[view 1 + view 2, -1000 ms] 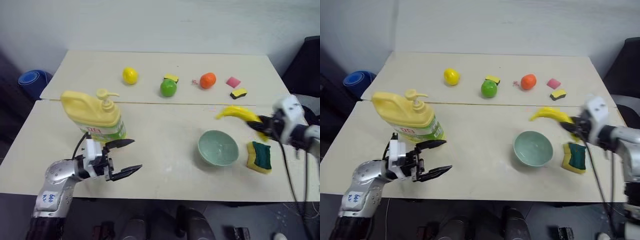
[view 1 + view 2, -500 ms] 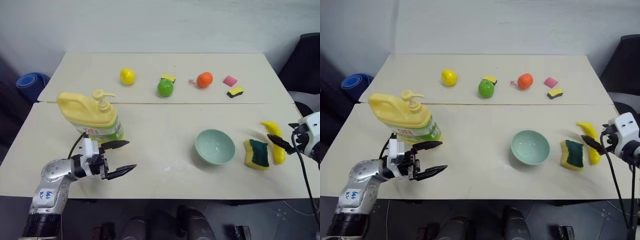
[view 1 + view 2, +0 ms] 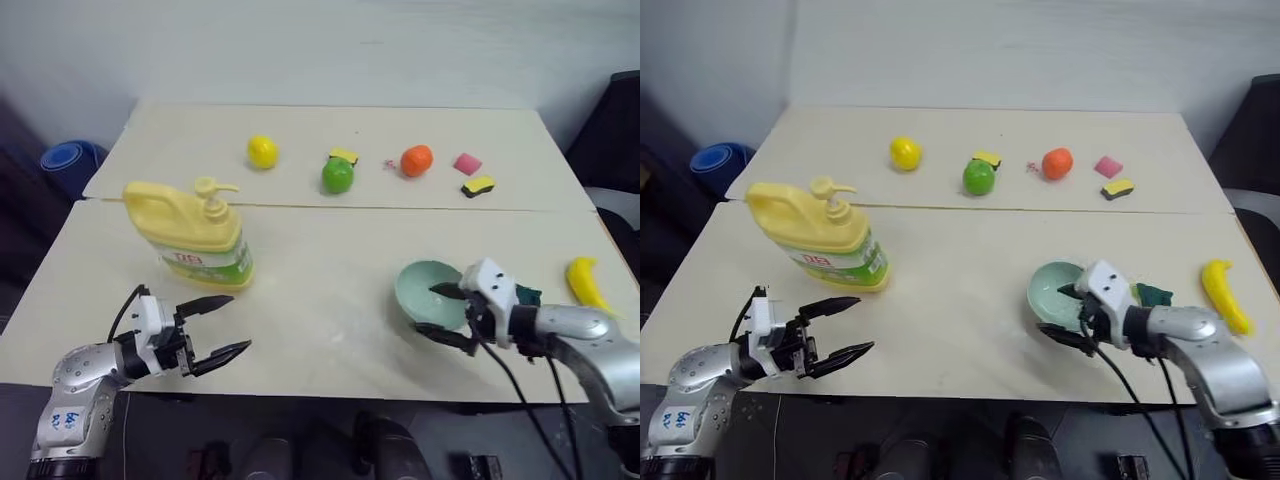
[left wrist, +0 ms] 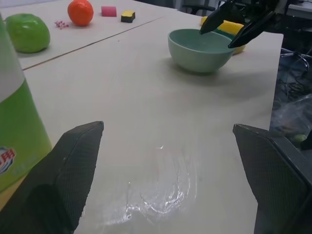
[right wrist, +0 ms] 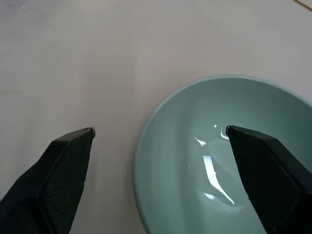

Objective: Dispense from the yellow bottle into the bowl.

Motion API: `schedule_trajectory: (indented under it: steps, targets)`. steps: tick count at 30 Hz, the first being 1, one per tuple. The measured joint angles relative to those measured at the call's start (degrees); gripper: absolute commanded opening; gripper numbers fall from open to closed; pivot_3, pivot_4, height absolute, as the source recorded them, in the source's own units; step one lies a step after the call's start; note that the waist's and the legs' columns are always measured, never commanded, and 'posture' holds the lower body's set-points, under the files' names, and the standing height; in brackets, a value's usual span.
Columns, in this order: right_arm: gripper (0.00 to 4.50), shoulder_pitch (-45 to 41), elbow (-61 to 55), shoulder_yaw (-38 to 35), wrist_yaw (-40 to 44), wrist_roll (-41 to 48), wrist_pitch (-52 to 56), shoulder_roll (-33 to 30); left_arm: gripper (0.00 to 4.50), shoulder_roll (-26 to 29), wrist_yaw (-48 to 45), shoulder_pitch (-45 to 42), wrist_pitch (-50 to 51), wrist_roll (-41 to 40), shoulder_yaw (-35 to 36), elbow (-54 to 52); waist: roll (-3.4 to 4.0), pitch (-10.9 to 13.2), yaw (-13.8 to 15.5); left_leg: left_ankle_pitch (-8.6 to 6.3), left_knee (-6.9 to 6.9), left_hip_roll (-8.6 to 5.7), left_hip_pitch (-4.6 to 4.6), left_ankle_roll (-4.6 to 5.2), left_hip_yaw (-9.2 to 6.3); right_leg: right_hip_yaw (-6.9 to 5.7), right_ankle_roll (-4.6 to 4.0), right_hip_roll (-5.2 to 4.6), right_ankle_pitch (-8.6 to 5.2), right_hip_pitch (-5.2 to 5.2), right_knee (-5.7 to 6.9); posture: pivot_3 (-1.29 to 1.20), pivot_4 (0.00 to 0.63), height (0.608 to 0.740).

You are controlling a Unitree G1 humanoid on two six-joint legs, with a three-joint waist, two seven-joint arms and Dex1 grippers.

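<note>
The yellow bottle (image 3: 193, 232) stands upright at centre-left of the head view, pump spout turned toward frame right, apparently parked there so a tool can reach its handle or pump top. It is a broad pale-yellow jug with a moulded handle and a green, white and red label. The bowl (image 3: 424, 290), plain mint-green and seemingly empty, sits lower right, well apart from the bottle, so one of them likely has to be brought to the other. The right tool (image 3: 447, 314), spread wide, straddles the bowl's near rim, probably to grip it. The left tool (image 3: 221, 328) hangs spread below the bottle, over bare tabletop (image 3: 320, 270).
</note>
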Motion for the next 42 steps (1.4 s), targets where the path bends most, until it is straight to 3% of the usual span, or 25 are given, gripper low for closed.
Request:
schedule_trajectory:
  steps: [4,14,19,23,28,35,42]
  targets:
    - [3.63,-0.08,4.71,4.45,-0.46,-3.78,-2.63,1.56,4.50,0.01,0.66,0.61,0.00,-0.06,0.29,-1.57,-0.08,-0.04,-0.31,-0.03,0.00,-0.02,-0.01,0.05,0.01,-0.01,0.00,0.00,0.00,0.02,-0.07,0.00,0.150,0.740]
    - [0.07,-2.44,9.92,9.99,2.38,-13.73,-19.59,1.71,4.50,-2.76,9.30,6.78,1.88,-3.01,7.84,-8.18,-0.07,-0.03,-0.62,0.00,0.00,-0.02,0.07,0.00,0.04,0.01,0.01,0.03,0.00,0.02,0.08,0.00,0.150,0.740]
    - [0.03,-8.28,10.62,12.41,8.33,-13.24,-22.76,2.57,4.50,-4.36,14.09,14.03,8.02,-12.45,14.53,-14.78,-0.33,0.12,-0.71,0.02,0.01,0.00,0.04,-0.01,0.02,0.01,0.00,0.04,0.00,-0.01,0.08,0.00,0.150,0.740]
    - [0.00,-16.14,9.28,14.72,13.84,-11.26,-21.60,3.80,3.68,-3.15,17.51,14.38,12.23,-22.14,22.19,-18.76,-0.29,0.15,-0.62,0.04,0.01,0.00,0.07,-0.02,-0.04,-0.01,-0.04,0.04,-0.02,0.00,0.12,0.00,0.150,0.740]
    - [0.00,-33.67,8.87,20.98,19.92,-9.08,-14.29,12.12,2.02,8.28,25.44,-4.08,17.95,-30.00,26.47,-17.82,-0.39,0.16,-0.26,0.22,0.05,-0.01,0.01,-0.29,-0.35,-0.28,-0.31,0.05,0.02,-0.03,0.34,0.00,0.150,0.740]
    - [0.00,-46.85,17.11,25.90,21.74,-10.10,-8.10,20.49,0.04,16.11,22.52,-19.12,24.06,-27.10,16.74,-9.39,-0.40,0.14,-1.95,0.24,0.02,-0.08,-0.24,-0.23,-0.23,-0.48,-0.27,0.18,0.03,-0.19,0.43,0.00,0.150,0.740]
    - [0.00,-55.94,23.19,27.76,23.48,-11.88,-7.15,24.86,0.04,15.80,22.34,-30.90,26.58,-20.53,7.19,-3.69,-0.45,0.12,-2.78,0.26,0.03,-0.06,-0.22,-0.30,-0.20,-0.77,-0.25,0.17,0.05,-0.19,0.51,0.00,0.150,0.740]
